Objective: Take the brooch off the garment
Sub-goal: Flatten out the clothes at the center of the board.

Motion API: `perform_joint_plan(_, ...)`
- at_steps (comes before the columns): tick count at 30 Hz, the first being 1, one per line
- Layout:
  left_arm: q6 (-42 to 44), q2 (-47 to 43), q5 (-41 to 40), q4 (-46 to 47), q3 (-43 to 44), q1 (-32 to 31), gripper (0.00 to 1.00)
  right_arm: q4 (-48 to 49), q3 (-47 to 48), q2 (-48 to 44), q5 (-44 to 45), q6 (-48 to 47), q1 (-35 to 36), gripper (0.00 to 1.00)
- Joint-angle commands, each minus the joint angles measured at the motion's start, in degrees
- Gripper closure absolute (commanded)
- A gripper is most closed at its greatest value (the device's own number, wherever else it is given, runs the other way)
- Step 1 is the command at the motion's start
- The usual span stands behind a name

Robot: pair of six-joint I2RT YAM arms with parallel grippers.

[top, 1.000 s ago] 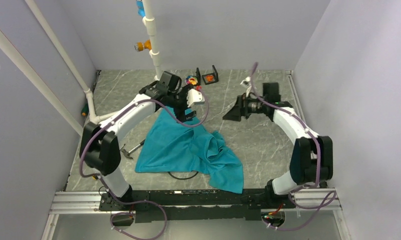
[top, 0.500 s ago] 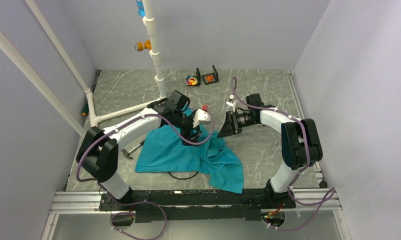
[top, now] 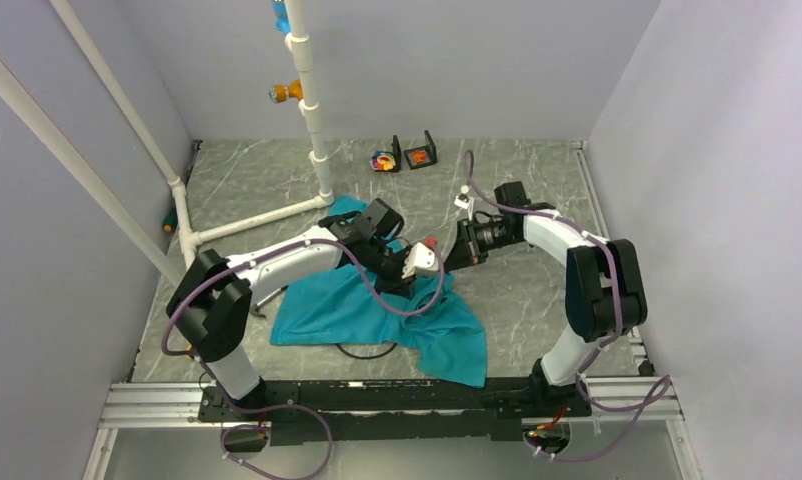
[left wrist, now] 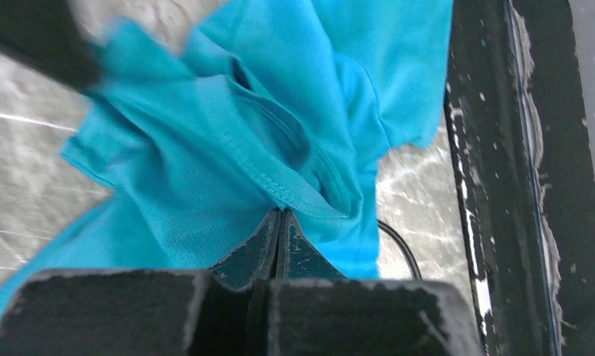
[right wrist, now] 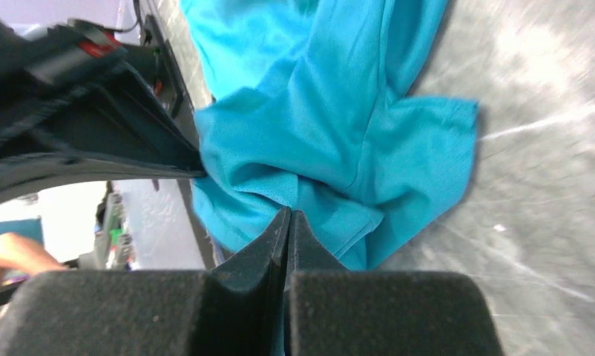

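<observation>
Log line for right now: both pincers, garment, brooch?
left pincer: shut, tips at garment hem | right pincer: shut, tips at a garment fold | brooch: off garment, in open case on table far side | pinch on garment: unclear

Brooch (top: 383, 160): tiny multicoloured ornament with yellow and reddish bits. It lies in a small open black case near the far wall, well apart from the garment.

Garment (top: 327, 305): teal-blue cloth T-shirt, crumpled on the near middle of the bench. The left part is spread flat, the right part is bunched in folds, and a stitched hem shows.
</observation>
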Motion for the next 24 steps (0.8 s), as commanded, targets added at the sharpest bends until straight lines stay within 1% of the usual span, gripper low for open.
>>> perform_joint_plan(1, 6.70, -3.44, 1.37, -5.87, -4.46, -0.44, 1.00, -1.27, 6.64, -5.48, 0.20, -3.66, -0.36, 1.00)
perform_joint_plan(5, 9.75, -4.05, 0.72, -8.36, -8.16, -1.90, 1.00, -3.16, 5.23, -3.93, -5.08, -5.42, 4.86, 1.00)
perform_joint_plan(7, 12.21, -5.29, 0.16, -10.13, -10.24, -2.99, 1.00, -5.89, 4.37, -2.06, -6.87, -8.56, 7.87, 1.00)
perform_joint_plan(9, 14.52, -7.25, 1.11, -13.26, -11.66, -3.16, 0.97, -9.08, 4.11, -0.73, -7.81, -12.22, 11.09, 1.00)
perform_joint_plan(10, 15.18, -8.30, 1.59, -15.02, -12.26, -3.13, 0.94, -9.98, 3.88, -0.53, -7.93, -13.55, 12.91, 1.00)
perform_joint_plan(12, 16.88, -10.00, 2.70, -19.38, -12.76, -2.81, 0.82, -9.27, 2.79, -1.31, -6.71, -13.71, 16.62, 1.00)
perform_joint_plan(14, 17.93, -11.71, 6.09, -24.51, -12.19, -1.08, 0.72, -7.00, 1.40, -2.55, -4.16, -12.69, 20.44, 1.00)
perform_joint_plan(17, 18.88, -14.95, 12.90, -30.59, -10.69, 4.32, 0.64, -3.89, -1.24, -3.54, -0.84, -11.81, 25.10, 1.00)
perform_joint_plan(19, 17.74, -17.70, 15.52, -31.98, -9.89, 8.39, 0.60, -2.66, -2.42, -2.71, 1.11, -11.55, 26.89, 0.99)
perform_joint_plan(20, 16.97, -18.74, 16.10, -31.90, -9.61, 9.83, 0.59, -2.66, -2.26, -1.99, 1.96, -11.52, 27.26, 0.87)
perform_joint_plan(22, 15.80, -20.22, 16.41, -31.45, -9.31, 12.13, 0.56, -6.11, 0.10, -0.67, 1.85, -13.04, 26.52, 0.60)
perform_joint_plan(23, 14.77, -20.83, 15.82, -30.28, -9.53, 13.06, 0.55, -7.00, 1.54, -0.82, 1.51, -13.24, 25.12, 0.49)
perform_joint_plan(24, 13.78, -21.29, 15.55, -29.05, -9.85, 13.99, 0.55, -6.91, 2.55, -1.79, 0.70, -12.57, 22.92, 0.41)
